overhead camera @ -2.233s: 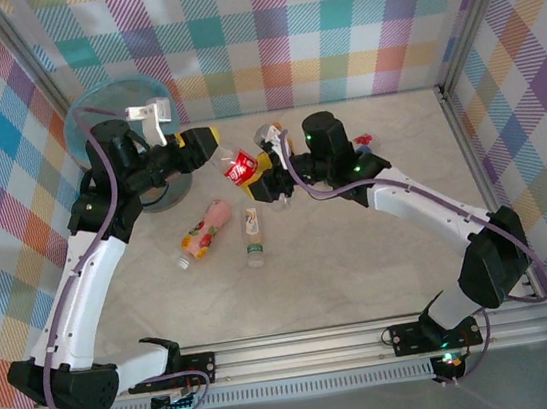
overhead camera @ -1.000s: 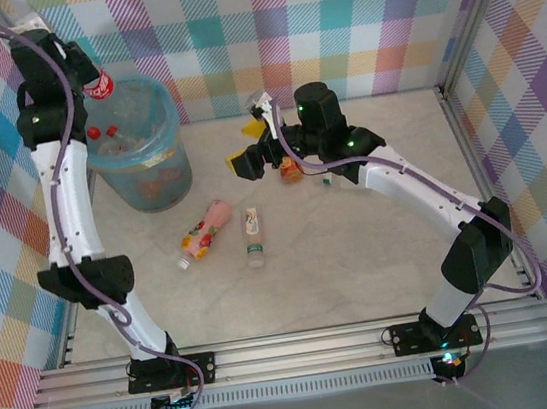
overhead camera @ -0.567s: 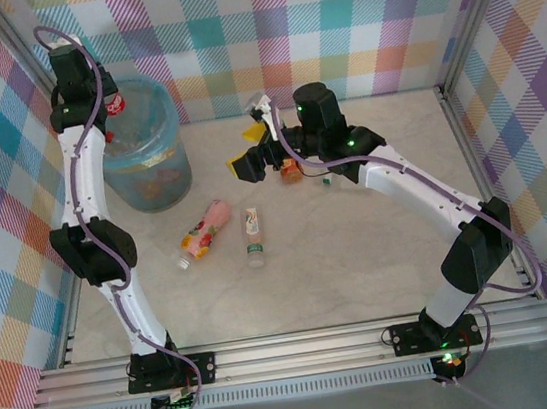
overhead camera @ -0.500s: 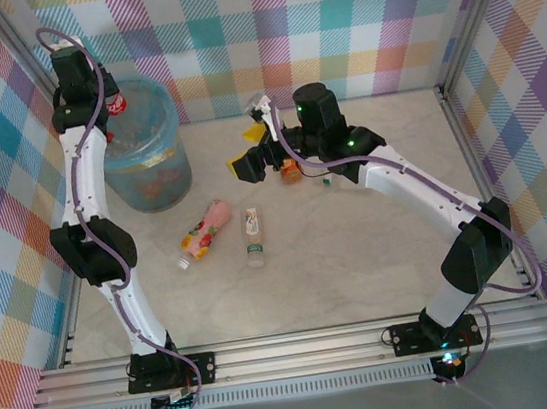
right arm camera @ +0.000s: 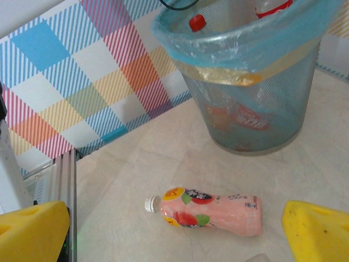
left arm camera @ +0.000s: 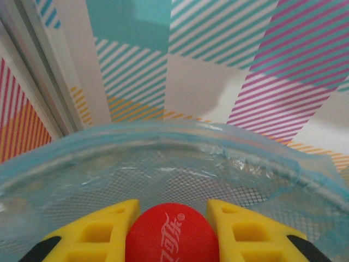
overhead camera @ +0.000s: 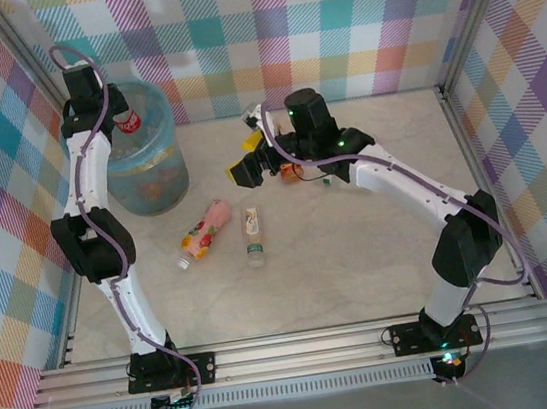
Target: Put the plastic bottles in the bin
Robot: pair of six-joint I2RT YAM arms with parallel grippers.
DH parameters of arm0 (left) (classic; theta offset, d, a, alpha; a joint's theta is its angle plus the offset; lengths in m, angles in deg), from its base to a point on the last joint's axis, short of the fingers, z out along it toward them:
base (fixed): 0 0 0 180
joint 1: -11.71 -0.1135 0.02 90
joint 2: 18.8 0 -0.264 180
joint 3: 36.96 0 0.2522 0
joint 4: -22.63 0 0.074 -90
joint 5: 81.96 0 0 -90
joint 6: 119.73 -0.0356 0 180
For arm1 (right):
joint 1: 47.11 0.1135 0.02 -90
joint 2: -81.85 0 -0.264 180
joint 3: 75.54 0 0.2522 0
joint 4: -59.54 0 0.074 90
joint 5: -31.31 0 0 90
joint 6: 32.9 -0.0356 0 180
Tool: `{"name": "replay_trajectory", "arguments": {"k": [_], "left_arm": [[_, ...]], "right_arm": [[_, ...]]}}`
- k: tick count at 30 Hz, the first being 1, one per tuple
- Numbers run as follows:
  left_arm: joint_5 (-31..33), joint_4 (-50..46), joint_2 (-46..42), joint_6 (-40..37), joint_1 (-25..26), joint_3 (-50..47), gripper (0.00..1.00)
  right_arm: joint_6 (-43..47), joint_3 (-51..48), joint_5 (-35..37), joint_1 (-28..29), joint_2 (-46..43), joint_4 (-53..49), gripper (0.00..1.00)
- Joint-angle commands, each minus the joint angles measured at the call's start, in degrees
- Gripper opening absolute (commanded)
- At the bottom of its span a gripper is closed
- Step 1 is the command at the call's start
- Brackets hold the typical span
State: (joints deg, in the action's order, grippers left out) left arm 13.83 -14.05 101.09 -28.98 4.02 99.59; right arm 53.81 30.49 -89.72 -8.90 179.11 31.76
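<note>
Hovering over the bin [left arm camera: 163, 137], our left tool [overhead camera: 117, 114] is closed on a red-capped bottle [left arm camera: 172, 239], held above the opening so a release should drop it inside. Our right tool [right arm camera: 174, 236] hangs wide open and empty over the desk [right arm camera: 136, 164], looking down at the pink bottle [right arm camera: 210, 211], probably our next pick.

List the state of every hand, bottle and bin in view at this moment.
bin, upright, bag-lined, bottles inside.
left hand, shut on the red-labelled bottle.
red-labelled bottle, held over the bin, not yet dropped.
right hand, open, holding nothing.
pink bottle, capped, lying on its side on the table.
white-green bottle, lying on its side, apart from the pink bottle.
orange bottle, on the table by the right hand, partly hidden.
</note>
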Motion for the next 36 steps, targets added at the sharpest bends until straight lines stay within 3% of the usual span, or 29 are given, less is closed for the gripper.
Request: {"name": "replay_trajectory", "arguments": {"k": [1,14,16,21,24,31,36], "left_arm": [[-1.0,-7.0,2.4,-1.7,-1.1,-1.4,0.00],[-2.9,-9.9,5.6,-3.2,-1.1,1.2,0.10],[-3.2,-11.1,5.3,-3.3,-1.1,3.0,0.19],[-2.8,-13.7,1.6,-2.8,-1.1,8.5,0.58],[-2.7,-14.1,-2.1,-2.0,-1.1,9.8,0.71],[-4.8,-14.9,-10.7,-0.2,-1.1,9.0,0.74],[-8.3,-13.7,-18.7,1.7,1.7,4.2,0.74]], "right_arm": [[-1.8,2.2,-2.2,0.2,0.9,-1.1,1.00],[-2.0,2.7,-1.3,0.2,1.0,-2.5,1.00],[-2.1,2.9,-1.2,0.2,0.9,-2.8,1.00],[-1.7,4.6,1.9,0.2,-0.1,-5.1,1.00],[-0.9,5.7,5.6,0.0,-1.0,-6.8,1.00],[-0.5,7.8,11.4,-2.3,-2.3,-11.5,0.99],[-3.5,7.8,17.3,-9.0,-3.1,-15.5,1.00]]}}
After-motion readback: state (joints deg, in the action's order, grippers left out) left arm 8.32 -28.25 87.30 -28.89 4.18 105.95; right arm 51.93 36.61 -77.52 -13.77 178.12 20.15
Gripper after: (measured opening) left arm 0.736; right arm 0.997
